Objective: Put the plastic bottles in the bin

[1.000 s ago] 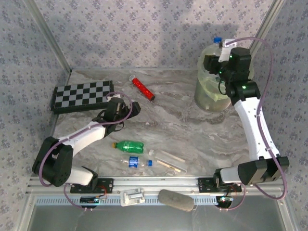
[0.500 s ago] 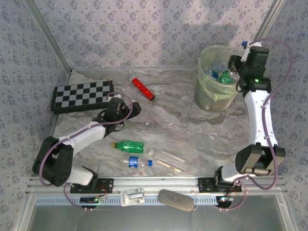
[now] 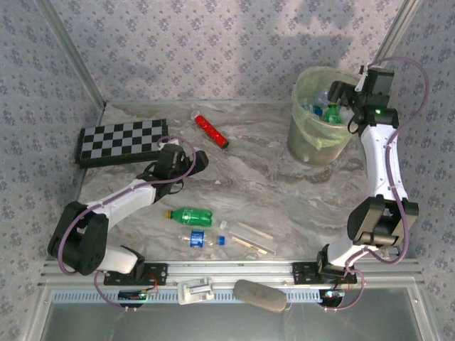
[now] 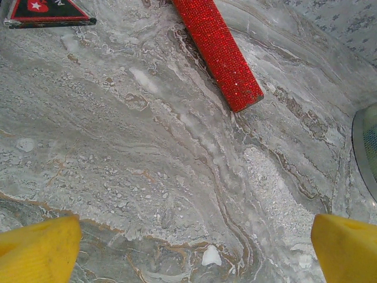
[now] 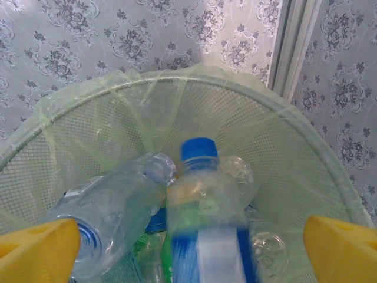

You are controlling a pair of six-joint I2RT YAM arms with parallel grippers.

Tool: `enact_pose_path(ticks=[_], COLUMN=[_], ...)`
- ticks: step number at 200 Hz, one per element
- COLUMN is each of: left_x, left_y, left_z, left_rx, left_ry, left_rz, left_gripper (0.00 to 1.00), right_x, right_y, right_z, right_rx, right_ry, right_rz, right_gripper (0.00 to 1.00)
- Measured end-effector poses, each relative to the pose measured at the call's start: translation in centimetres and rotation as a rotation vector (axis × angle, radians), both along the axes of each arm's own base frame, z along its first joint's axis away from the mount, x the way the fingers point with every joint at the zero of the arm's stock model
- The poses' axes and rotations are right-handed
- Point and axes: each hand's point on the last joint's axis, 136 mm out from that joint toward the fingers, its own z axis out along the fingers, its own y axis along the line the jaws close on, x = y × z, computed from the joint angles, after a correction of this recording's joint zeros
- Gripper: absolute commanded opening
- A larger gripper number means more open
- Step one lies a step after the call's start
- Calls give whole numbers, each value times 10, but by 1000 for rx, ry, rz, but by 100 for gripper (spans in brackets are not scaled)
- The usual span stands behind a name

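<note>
Right wrist view: a blurred clear bottle with a blue cap and label (image 5: 207, 224) lies midway between the right jaws, touching neither yellow fingertip (image 5: 38, 244). These are spread wide and hold nothing, and the bottle is framed by the rim of the bin (image 5: 277, 147), over other bottles (image 5: 112, 206) inside. In the top external view 2 more, a green bottle (image 3: 188, 215) and a blue-labelled bottle (image 3: 201, 239), lie on the tabletop (image 3: 284, 199) well apart from the bin, while the left jaws gape empty over bare tabletop near the red tube (image 4: 221, 53).
</note>
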Motion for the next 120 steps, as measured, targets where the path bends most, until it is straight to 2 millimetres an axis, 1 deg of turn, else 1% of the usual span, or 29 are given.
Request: enact_pose_path(ticks=[24,38,57,75,85,96,106,120], left_x=[0,0,1,1,1,-1,-2,-5], left_y=[0,1,1,5,7,10,14,20], left_z=[0,0,0,-1,-2,-4,-5,-5], left_rx=[0,1,2,7,13,20,22,24], left_ry=[0,-1,-1,2,8,17,22,33], left_rz=[1,4,10,28,38,55,69,89], left_gripper=[100,100,100,100,100,100,100,100], right_x=[-5,-10,-18,-27,-33,-39,-46,-56], right_y=[5,15,41,77,100,128,155,192], right_z=[14,26,44,51,47,36,21,-8], right_rx=[-5,-4,8,26,34,38,45,54], right_ry=[-32,-61,-110,-136,-133,-111,-79,-13], right_rz=[9,36,117,230,301,384,463,570], right_gripper=[99,99,99,99,99,99,99,99])
